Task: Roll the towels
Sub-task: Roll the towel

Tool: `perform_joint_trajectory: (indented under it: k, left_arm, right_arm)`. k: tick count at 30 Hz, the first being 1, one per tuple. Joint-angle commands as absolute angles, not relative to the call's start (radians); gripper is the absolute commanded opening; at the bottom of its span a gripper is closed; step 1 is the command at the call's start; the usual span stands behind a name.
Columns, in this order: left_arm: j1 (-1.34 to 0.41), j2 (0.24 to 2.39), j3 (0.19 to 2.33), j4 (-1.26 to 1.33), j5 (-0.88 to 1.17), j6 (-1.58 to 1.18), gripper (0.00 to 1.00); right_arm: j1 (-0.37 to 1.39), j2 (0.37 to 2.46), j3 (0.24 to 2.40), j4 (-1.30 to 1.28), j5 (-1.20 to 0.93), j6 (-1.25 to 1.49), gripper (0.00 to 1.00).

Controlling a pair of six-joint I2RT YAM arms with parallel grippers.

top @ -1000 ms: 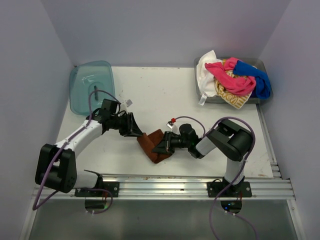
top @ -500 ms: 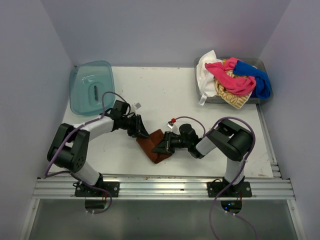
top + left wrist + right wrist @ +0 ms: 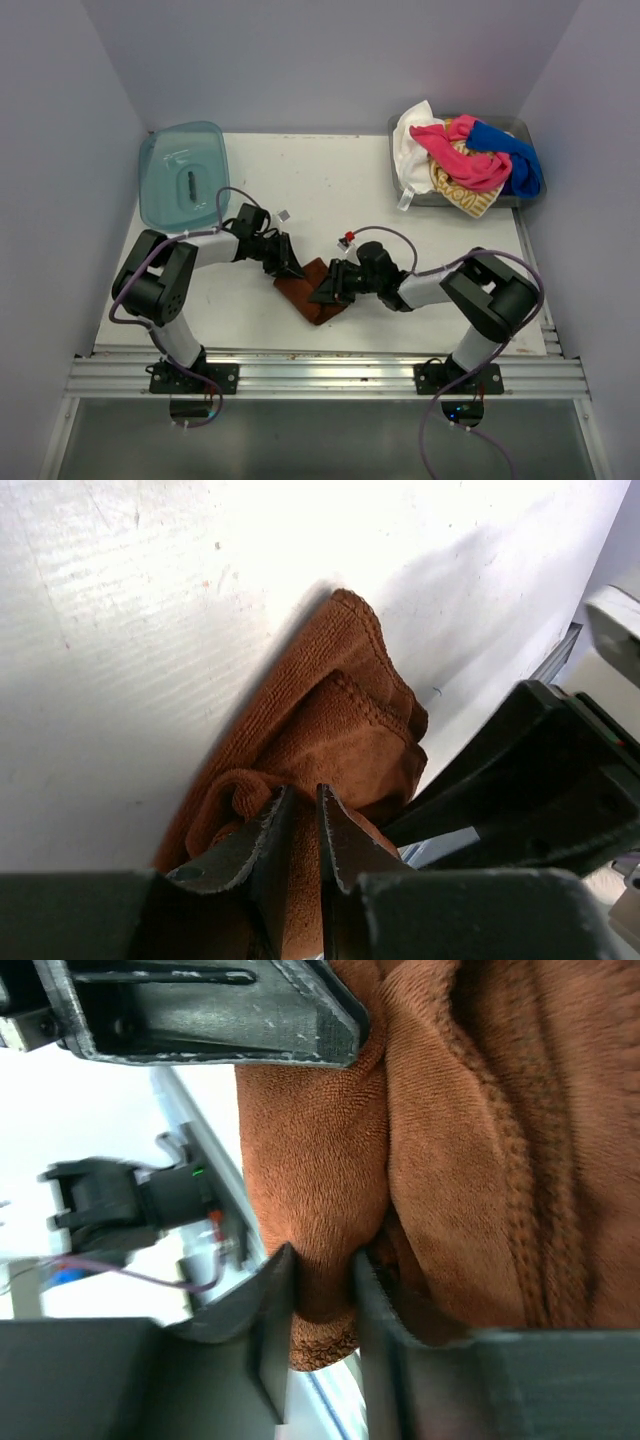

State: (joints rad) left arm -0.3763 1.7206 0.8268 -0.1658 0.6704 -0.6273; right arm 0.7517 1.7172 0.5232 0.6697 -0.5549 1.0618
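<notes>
Looking for the bins first, what's in each one?

Reply: two containers, at the far corners of the table (image 3: 330, 180). Far left is the teal tray (image 3: 208, 155). No cloth in it, just a small dark thing (image 3: 190, 186) showing in the middle, and I can't make out what it is. Far right is the grey bin (image 3: 512, 123), heaped up: a white towel (image 3: 410, 140) hanging over the left rim, a pink towel (image 3: 470, 165) across the top, a blue towel (image 3: 515, 155) draped over the right end, and a striped towel (image 3: 462, 198) spilling over the near edge.

OP: ok, and the one being worked on?

Reply: the brown towel (image 3: 303, 297) isn't in either container. It's lying bunched and folded on the bare table, near the front, between the two arms. The left gripper (image 3: 290, 268) is on its far-left edge. In the wrist view the jaws are down to a thin slit with a bit of cloth pinched in it. The right gripper (image 3: 325, 293) comes in from the other side, and its wrist view shows a thick fold of the brown cloth filling the gap between its fingers (image 3: 275, 1295), but it's opening, letting the towel go. The two grippers are just beside each other over the cloth.
</notes>
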Motion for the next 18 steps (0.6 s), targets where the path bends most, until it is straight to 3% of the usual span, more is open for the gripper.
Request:
perform_joint_trajectory:
  k: [1,4,8,18]
  left_arm:
    - [-0.385,1.784,0.804,-0.132,0.614,-0.621,0.20]
    - [-0.387,1.795,0.792,-0.118,0.611,-0.627,0.20]
    - [-0.388,1.792,0.787,-0.118,0.600,-0.627,0.20]
    - [-0.396,1.798,0.792,-0.114,0.604,-0.627,0.20]
  right_arm:
    - [0.775,1.616,0.573,0.306,-0.376,0.896,0.34]
    - [0.822,1.536,0.636,0.126,-0.263,0.822,0.49]
    - [0.865,1.468,0.693,-0.065,-0.143,0.761,0.59]
    - [1.064,1.381,0.905,-0.379,0.289,0.617,0.65]
